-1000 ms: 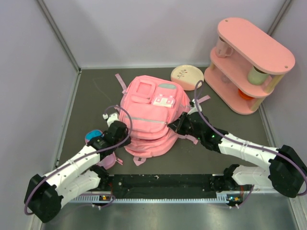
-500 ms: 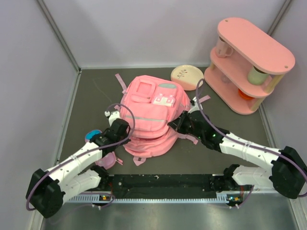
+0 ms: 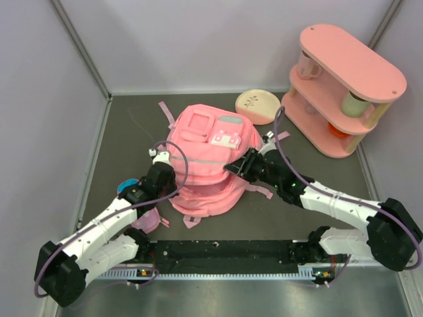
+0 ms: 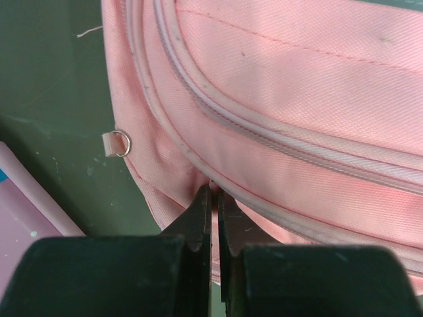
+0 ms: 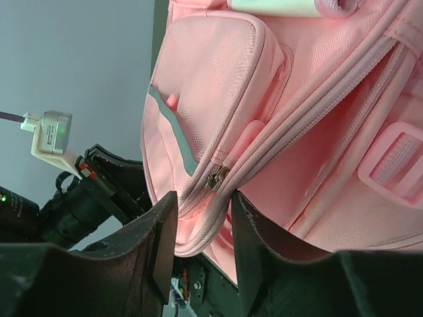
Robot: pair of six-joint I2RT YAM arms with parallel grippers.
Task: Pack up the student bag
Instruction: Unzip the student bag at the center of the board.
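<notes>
**A:** What is being changed just now?

**B:** The right gripper (image 5: 201, 201) is being opened. Its jaws were shut a second ago and are now being held narrowly apart, with the zipper pull (image 5: 217, 177) just ahead of the gap and not clamped.

**A:** And the other one?

**B:** The left gripper (image 4: 212, 198) is being kept closed. A sliver of seam at the student bag's (image 3: 208, 158) near-left edge seems to be pinched.

**A:** Where is the bag being kept?

**B:** It is being left flat on the middle of the table (image 3: 132, 132), pockets up, between both arms.

**A:** What is being implied for the packing?

**B:** Probably the bag is being anchored so the zipper can be regripped. Nothing is being packed yet.

**A:** And against the earlier frame?

**B:** The left arm is being seen closer against the bag's edge, and the right wrist further over it.
</notes>
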